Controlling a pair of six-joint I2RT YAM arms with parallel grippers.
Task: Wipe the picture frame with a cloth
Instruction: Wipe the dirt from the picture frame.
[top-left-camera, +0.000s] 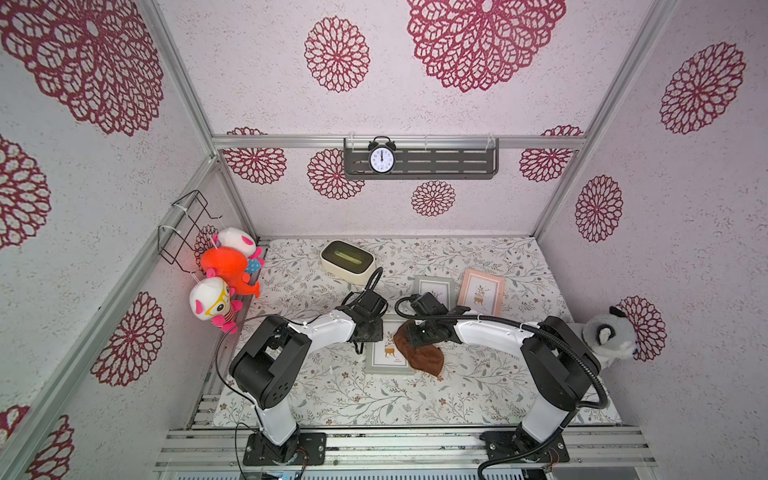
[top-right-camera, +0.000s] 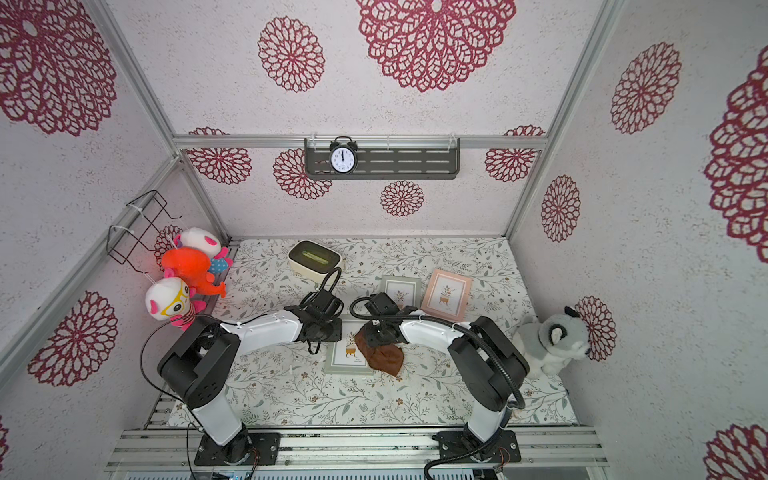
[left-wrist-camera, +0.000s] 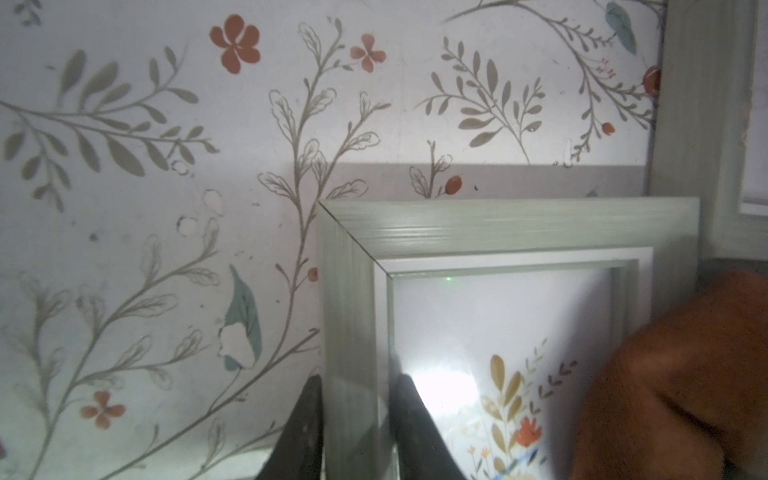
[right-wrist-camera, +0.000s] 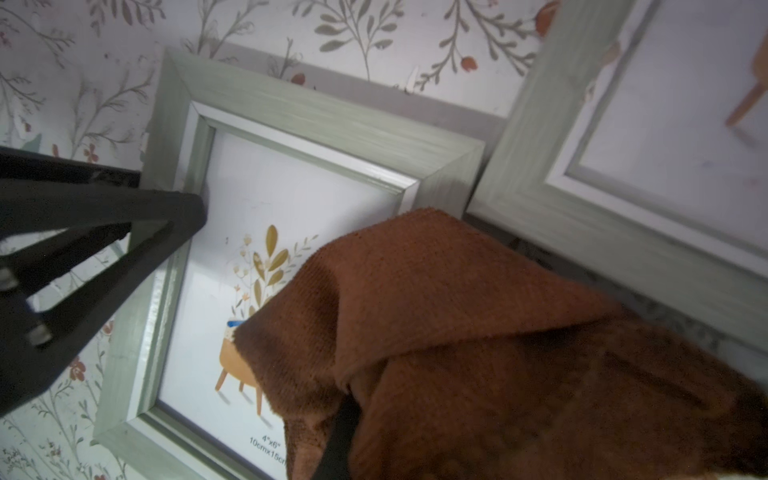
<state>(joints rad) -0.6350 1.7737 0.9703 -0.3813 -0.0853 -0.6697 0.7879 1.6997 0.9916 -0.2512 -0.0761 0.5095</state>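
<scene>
Cloth (right-wrist-camera: 478, 332) over frame (right-wrist-camera: 316, 112) edge (second frame (right-wrist-camera: 536, 145) close)

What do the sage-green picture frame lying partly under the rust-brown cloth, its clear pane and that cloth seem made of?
Sage-green rectangular picture frame: probably wood or wood-look plastic, matt, with fine brushed grain lines. Its clear pane: glass or acrylic, glossy; it mirrors a bright light. Rust-brown cloth: soft woven fabric, matt, with ribbed texture and loose folds.

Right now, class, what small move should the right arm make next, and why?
Probably slide the cloth across the picture frame toward the left gripper, which clamps its edge; the right gripper holds the cloth over only one side of the glass.
</scene>
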